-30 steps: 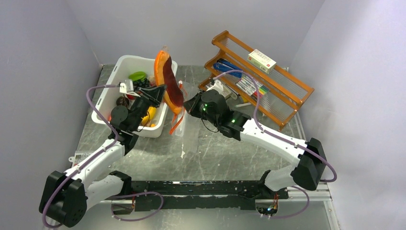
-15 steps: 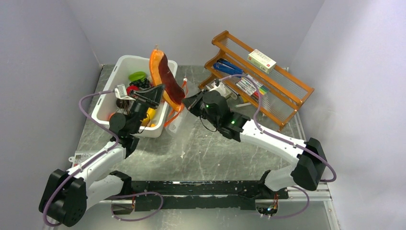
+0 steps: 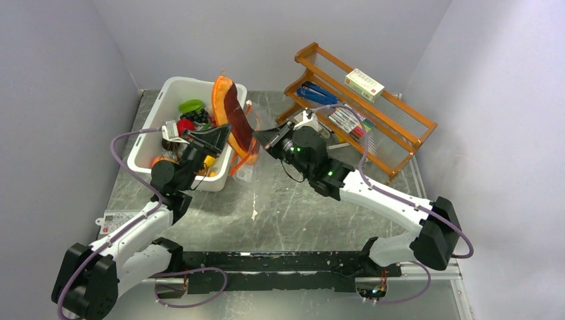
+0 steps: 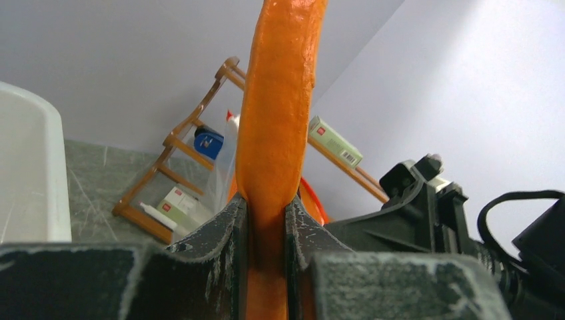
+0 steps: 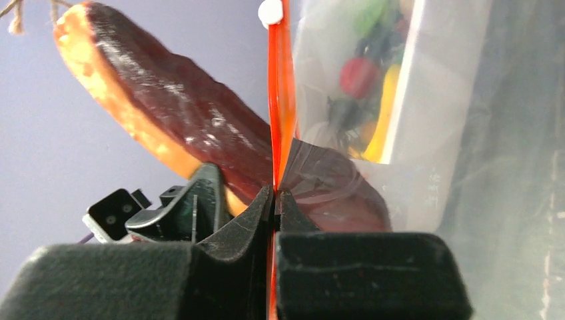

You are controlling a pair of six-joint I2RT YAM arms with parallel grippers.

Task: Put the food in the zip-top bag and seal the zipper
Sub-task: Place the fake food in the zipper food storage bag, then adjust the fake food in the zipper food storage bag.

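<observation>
On your left, the white bin (image 3: 150, 143) sits on the table (image 3: 293, 213). Most of the food is in it: dark grapes (image 3: 198, 116), a red fruit (image 3: 184, 125), something yellow (image 3: 209, 161) and a green piece (image 3: 192, 105).

Your left gripper (image 4: 266, 208) is up over the bin's right edge. Its two fingers squeeze tight on the slab (image 3: 234, 117), the dark red one with the orange rim. The slab stands on its edge in the air and leans a little.

Just to the right of it is the bag (image 3: 245, 172). It hangs down beside the bin, with its low end close to the table. The slab's low end is right at the bag's mouth. You cannot tell if it is inside.

Your right gripper (image 5: 274, 200) is closed on the zipper (image 5: 280, 100), pinching the orange-red strip. The small white slider (image 5: 270, 11) is at one end of the strip.

Far right, the wooden rack (image 3: 400, 140) stands on the table with a small box (image 3: 364, 85) on top.
</observation>
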